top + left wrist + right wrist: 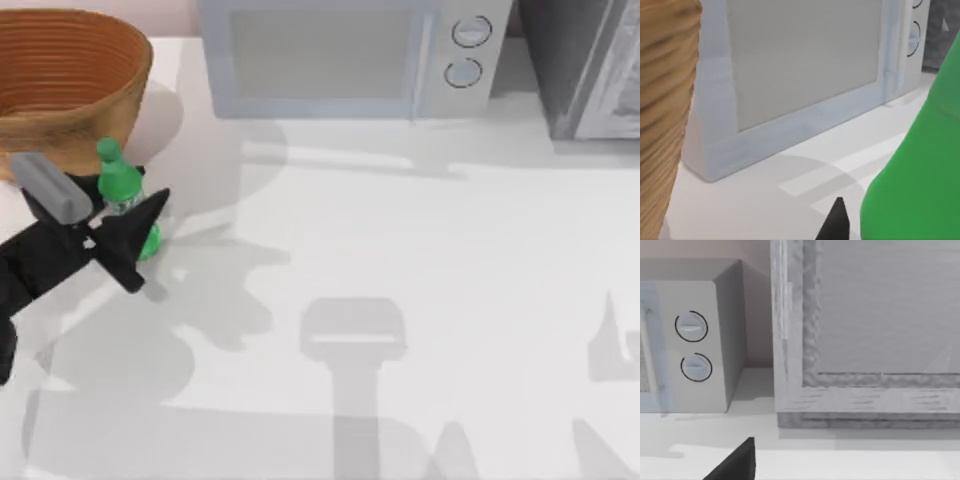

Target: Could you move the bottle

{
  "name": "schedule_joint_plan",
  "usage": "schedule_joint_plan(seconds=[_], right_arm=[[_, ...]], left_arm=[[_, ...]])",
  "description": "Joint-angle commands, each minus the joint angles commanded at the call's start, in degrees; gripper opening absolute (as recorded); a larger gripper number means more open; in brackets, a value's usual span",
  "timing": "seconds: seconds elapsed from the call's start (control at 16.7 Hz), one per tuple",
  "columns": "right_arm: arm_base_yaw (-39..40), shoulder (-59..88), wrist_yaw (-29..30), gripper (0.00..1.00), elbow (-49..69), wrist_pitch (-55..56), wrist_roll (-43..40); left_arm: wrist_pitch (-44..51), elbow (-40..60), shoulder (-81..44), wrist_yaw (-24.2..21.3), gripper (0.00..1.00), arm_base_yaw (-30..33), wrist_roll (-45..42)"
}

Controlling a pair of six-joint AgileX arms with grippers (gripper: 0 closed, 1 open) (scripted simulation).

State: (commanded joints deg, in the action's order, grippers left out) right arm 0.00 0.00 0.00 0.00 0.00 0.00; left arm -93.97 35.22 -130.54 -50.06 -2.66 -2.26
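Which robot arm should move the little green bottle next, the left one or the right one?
Probably the left. The left gripper is already at the bottle, which stands upright beside the wicker basket on the table's left side. In the left wrist view the bottle looms close beside a fingertip.

Bottle (122, 190) smooth green plastic; basket (70, 85) woven wicker.
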Motion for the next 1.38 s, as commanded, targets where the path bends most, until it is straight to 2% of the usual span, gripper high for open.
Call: schedule_joint_plan(seconds=[0.12,0.36,1.14,1.38], right_arm=[[0.0,0.0,0.0,1.0,0.0,0.0,0.0],[0.0,0.0,0.0,1.0,0.0,0.0,0.0],[0.0,0.0,0.0,1.0,0.0,0.0,0.0],[0.0,0.0,0.0,1.0,0.0,0.0,0.0]], left_arm=[[-0.6,2.04,-2.36,1.71,0.0,1.72,0.11],[-0.71,2.41,-2.74,2.01,0.0,2.03,0.12],[-0.71,2.41,-2.74,2.01,0.98,2.03,0.12],[-0.71,2.41,-2.74,2.01,1.0,2.03,0.12]])
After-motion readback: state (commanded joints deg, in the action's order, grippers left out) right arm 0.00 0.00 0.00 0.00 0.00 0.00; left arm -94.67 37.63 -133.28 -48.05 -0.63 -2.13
